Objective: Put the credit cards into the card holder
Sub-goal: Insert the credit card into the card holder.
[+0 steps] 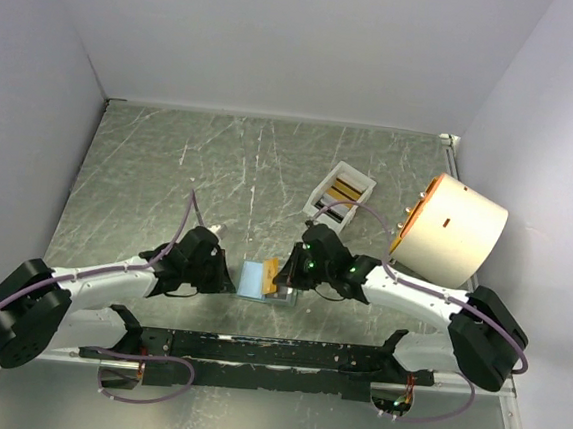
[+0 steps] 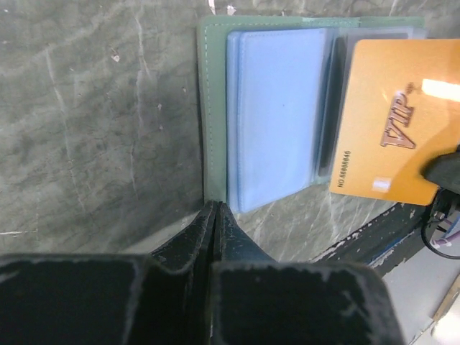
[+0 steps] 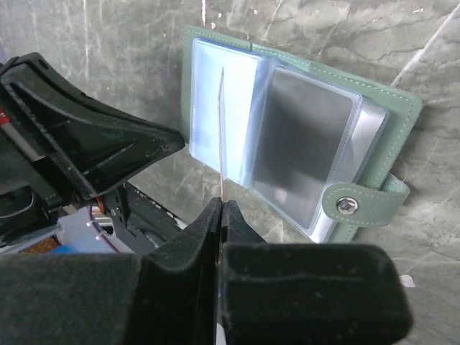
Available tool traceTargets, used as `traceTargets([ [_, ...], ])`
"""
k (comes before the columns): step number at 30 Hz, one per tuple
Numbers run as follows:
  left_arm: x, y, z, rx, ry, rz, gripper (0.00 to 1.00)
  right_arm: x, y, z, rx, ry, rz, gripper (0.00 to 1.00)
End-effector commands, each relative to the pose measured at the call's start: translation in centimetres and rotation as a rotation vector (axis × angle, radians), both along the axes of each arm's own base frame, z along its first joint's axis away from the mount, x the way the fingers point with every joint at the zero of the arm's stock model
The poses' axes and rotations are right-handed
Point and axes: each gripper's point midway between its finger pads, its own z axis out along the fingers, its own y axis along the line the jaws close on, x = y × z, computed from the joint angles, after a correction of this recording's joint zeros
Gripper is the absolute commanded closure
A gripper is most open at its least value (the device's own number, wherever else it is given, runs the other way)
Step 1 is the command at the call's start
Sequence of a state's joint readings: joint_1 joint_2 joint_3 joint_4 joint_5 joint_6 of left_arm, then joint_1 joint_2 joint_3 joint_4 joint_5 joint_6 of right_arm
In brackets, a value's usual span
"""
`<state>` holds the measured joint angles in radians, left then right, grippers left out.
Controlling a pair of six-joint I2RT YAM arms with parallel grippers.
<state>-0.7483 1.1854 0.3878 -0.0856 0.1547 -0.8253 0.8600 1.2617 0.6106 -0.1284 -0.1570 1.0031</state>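
Card holder (image 2: 213,108) lay open between the arms, with the right gripper (image 3: 221,208) clamping the gold credit card (image 2: 392,115) edge-on just above its clear sleeves (image 3: 305,144), in line with the spine, and the left gripper (image 2: 215,212) closed at the cover's corner.

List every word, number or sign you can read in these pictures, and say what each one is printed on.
"VIP": slanted letters on the gold card.
"NO." then a row of digits, along that card's edge; digits too blurred to trust.
No other text can be read.
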Motion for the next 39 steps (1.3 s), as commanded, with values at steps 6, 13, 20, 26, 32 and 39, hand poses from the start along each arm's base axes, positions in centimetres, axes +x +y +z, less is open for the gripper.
traceTargets([
  [6, -0.6, -1.4, 1.2, -0.094, 0.007, -0.028, 0.9, 0.2, -0.4, -1.2, -0.022, -0.014, -0.044, 1.0],
  [13, -1.2, -1.4, 0.6, -0.115, 0.031, -0.024, 0.86, 0.2, -1.4, -2.9, -0.076, -0.033, -0.042, 1.0],
  [20, -1.7, -1.3, 0.3, -0.136, 0.041, -0.018, 0.87, -0.4, -0.9, -3.9, -0.05, -0.011, -0.014, 1.0],
  [26, -1.8, -1.2, 0.2, -0.13, 0.045, -0.021, 0.87, -0.5, -1.1, -4.6, -0.052, 0.0, -0.024, 1.0],
  [32, -1.4, -1.3, 0.7, -0.123, 0.033, -0.016, 0.86, -0.6, -1.2, -5.3, -0.062, 0.021, -0.033, 1.0],
  [39, 0.4, 0.5, 1.6, -0.013, -0.035, 0.062, 0.86, -0.9, -1.8, -6.1, -0.089, 0.052, -0.054, 1.0],
])
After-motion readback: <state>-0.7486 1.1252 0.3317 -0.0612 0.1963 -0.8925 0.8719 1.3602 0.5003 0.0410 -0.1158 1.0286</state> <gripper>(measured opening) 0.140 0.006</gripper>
